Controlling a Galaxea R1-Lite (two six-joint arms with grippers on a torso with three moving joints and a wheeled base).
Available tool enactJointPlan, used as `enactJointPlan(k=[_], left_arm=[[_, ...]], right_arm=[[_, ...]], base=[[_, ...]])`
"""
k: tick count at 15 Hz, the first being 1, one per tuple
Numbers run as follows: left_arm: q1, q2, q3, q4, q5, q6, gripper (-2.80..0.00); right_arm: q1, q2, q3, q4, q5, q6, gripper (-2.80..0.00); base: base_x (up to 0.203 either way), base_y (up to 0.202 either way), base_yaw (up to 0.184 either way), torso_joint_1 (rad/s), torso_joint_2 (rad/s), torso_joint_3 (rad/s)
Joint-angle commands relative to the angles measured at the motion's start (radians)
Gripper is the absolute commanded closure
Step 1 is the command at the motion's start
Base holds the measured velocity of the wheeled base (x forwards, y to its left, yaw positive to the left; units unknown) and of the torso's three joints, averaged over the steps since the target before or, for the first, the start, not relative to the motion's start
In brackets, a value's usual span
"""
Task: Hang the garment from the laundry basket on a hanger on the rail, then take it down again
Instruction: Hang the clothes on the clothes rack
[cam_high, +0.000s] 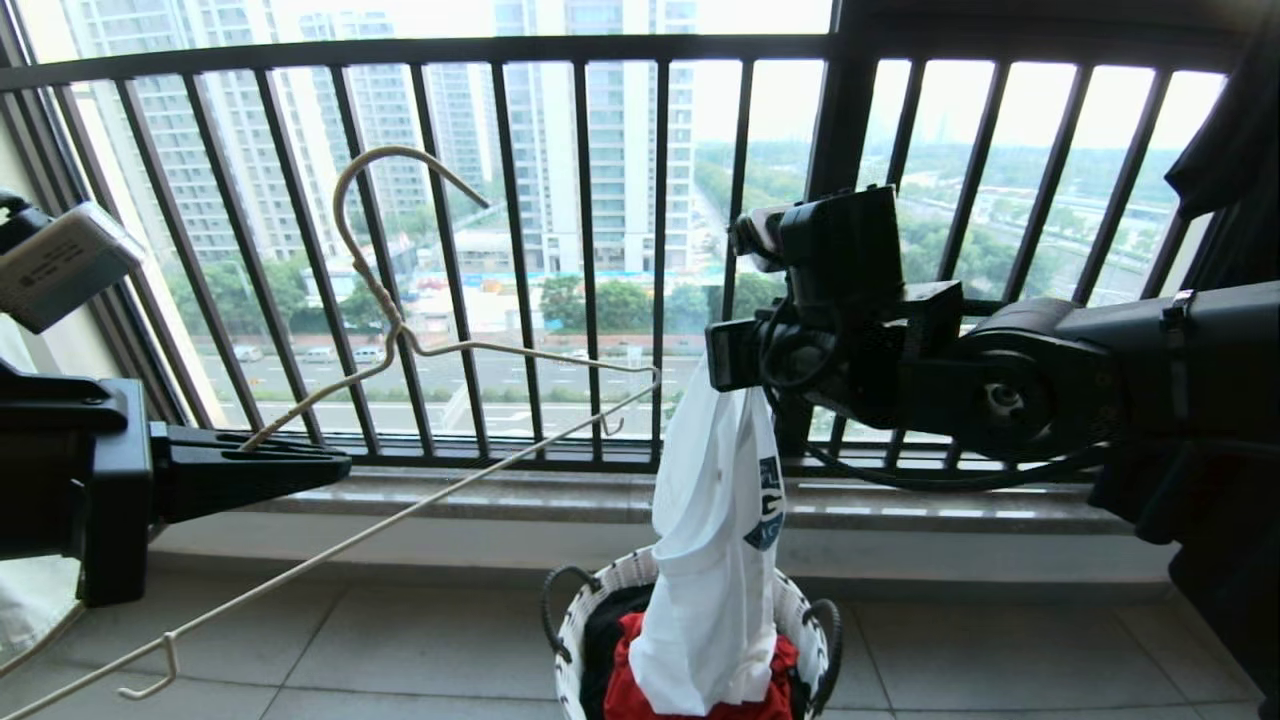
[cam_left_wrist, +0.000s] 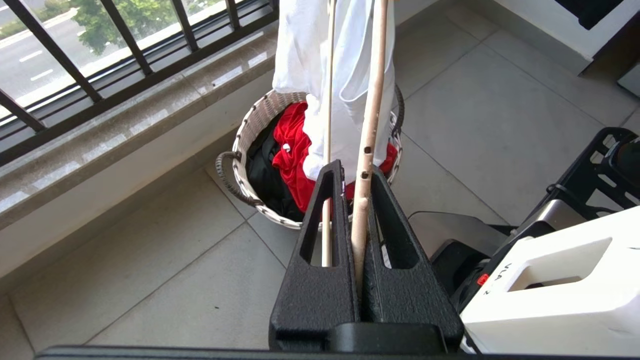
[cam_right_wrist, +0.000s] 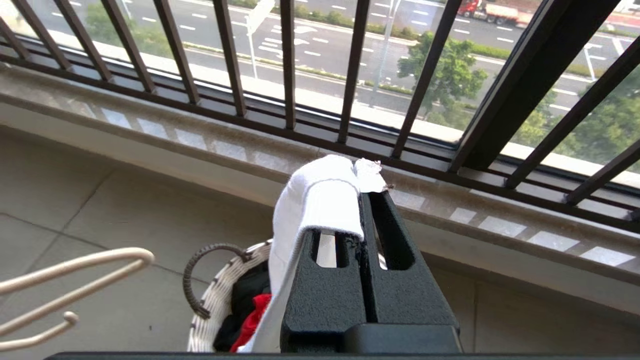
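The garment (cam_high: 715, 560), a white T-shirt with a blue logo, hangs bunched from my right gripper (cam_high: 725, 365), its lower end still inside the laundry basket (cam_high: 590, 610). In the right wrist view that gripper (cam_right_wrist: 362, 197) is shut on a fold of the garment (cam_right_wrist: 312, 195). My left gripper (cam_high: 335, 465), at the left, is shut on one arm of the cream wire hanger (cam_high: 400, 330), hook pointing up. The hanger's far end reaches close to the garment's top. In the left wrist view the gripper (cam_left_wrist: 356, 172) clamps the hanger (cam_left_wrist: 367, 125). The rail is out of view.
Black window railing bars (cam_high: 590, 250) and a stone sill (cam_high: 600, 495) run behind the basket. A red garment (cam_high: 640, 690) and a black shirt (cam_left_wrist: 265, 175) lie in the basket (cam_left_wrist: 250, 130). A dark cloth (cam_high: 1230, 130) hangs at the upper right. My base (cam_left_wrist: 550, 280) stands near.
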Motion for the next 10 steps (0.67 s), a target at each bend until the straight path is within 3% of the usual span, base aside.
enactJointPlan(k=[1,5,10], left_arm=[[-0.001,0.004,0.003,0.002,-0.013,0.001,0.0],[-0.047,-0.002,0.014,0.003,-0.016,-0.001,0.0],[-0.085,-0.018,0.017,0.002,-0.016,-0.007,0.0]], right_arm=[[-0.002,-0.007,-0.077,0.083,0.044,0.117,0.0],[-0.008,0.002,-0.198,0.244,0.146,0.326,0.0],[-0.008,0.021,-0.219,0.251,0.179,0.355,0.0]], base=[[0.0,0.0,0.0,0.0,0.0,0.0],[0.0,0.0,0.0,0.0,0.0,0.0],[0.0,0.0,0.0,0.0,0.0,0.0]])
